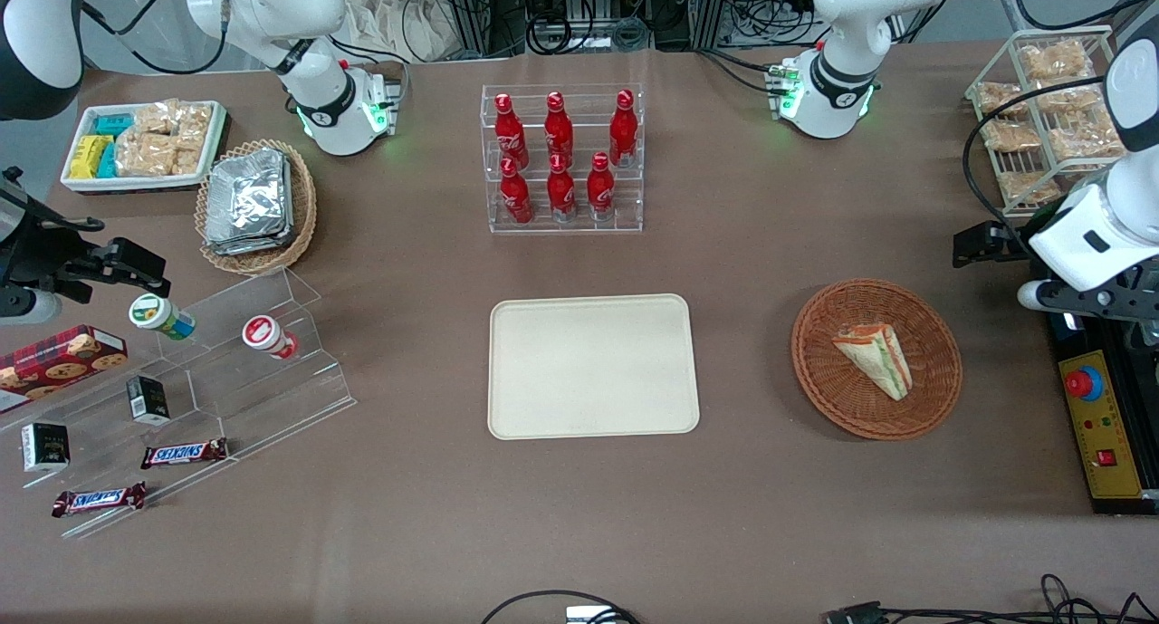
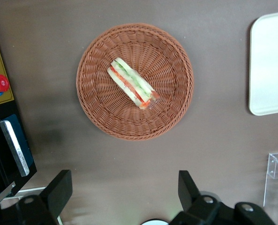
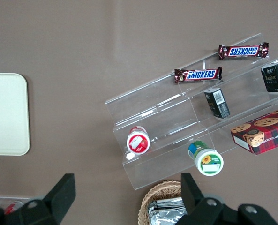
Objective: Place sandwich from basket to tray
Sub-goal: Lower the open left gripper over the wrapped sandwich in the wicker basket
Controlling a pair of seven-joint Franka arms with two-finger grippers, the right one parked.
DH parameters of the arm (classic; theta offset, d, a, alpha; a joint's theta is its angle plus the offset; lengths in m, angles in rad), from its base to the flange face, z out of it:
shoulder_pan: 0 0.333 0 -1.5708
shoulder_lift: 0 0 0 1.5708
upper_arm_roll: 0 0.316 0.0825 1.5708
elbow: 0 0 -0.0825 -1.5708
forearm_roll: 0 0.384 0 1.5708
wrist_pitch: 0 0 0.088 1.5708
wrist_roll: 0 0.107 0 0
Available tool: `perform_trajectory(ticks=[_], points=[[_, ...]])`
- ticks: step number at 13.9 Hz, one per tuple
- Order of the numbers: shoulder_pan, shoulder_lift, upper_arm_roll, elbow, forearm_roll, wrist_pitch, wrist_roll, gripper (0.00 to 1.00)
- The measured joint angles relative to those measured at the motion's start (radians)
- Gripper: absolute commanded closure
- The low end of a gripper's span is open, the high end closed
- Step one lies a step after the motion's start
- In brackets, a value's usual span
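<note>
One sandwich lies in the basket — a wrapped wedge on its side. The tray sits well apart, toward the parked arm's end. Above the table near the basket, the gripper hangs wide open — holding nothing.

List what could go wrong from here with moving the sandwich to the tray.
1. The sandwich is a narrow wedge lying slantwise in the basket; the open gripper, apart from the basket over bare table, may close askew and let it slip.
2. The light basket could lift or slide along with it.
3. The tray has a low rim, so a tilted release might tip the sandwich off.
</note>
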Motion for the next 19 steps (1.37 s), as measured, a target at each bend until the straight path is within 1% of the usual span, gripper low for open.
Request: perform_trajectory(ticks=[5,8,12,15,19], points=[[-0.022,0.034,-0.001,0.033,0.015,-0.005,-0.094,0.0],[-0.024,0.055,-0.001,0.019,0.017,0.012,-0.334,0.0],[-0.026,0.055,-0.002,-0.113,0.017,0.168,-0.63,0.0],[-0.023,0.057,0.001,-0.25,0.017,0.331,-0.743,0.0],[-0.023,0.062,0.005,-0.455,0.017,0.588,-0.827,0.0]])
